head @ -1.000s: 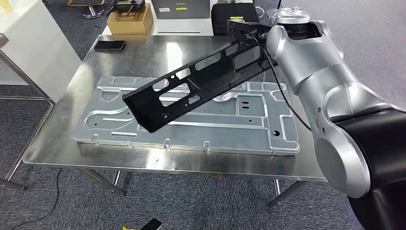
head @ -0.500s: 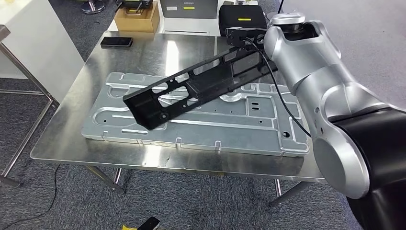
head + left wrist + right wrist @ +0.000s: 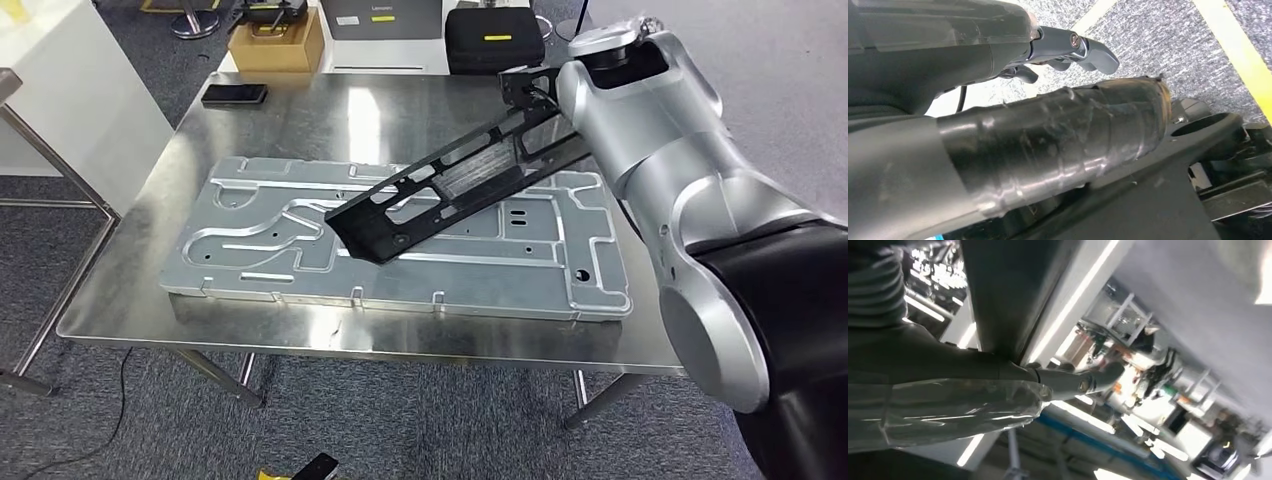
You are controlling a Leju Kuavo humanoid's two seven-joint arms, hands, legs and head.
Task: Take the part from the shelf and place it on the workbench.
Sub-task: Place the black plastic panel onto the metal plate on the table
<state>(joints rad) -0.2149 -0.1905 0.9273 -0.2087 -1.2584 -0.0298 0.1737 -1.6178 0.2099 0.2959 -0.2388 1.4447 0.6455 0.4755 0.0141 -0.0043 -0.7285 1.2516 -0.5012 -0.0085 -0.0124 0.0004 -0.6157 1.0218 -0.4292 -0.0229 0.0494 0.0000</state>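
Note:
A long black bracket part (image 3: 440,190) with cut-outs hangs tilted over the steel workbench (image 3: 300,110). Its lower free end sits just above the middle of a large silver stamped panel (image 3: 270,250) lying on the bench; I cannot tell whether it touches. My right arm reaches in from the right, and my right hand (image 3: 998,385) grips the part's far upper end, its thumb pressed beside the dark part (image 3: 1003,290). My left hand (image 3: 1063,47) hangs by my body above the carpet, holding nothing, its thumb held straight out.
A black phone (image 3: 233,95) lies at the bench's far left corner. Behind the bench stand a cardboard box (image 3: 275,42), a grey box (image 3: 385,20) and a black case (image 3: 495,40). A white cabinet (image 3: 70,90) stands to the left.
My right hand has drawn the black part to the right and lower, so its free end went from the panel's left part to its middle. The camera shifted a little.

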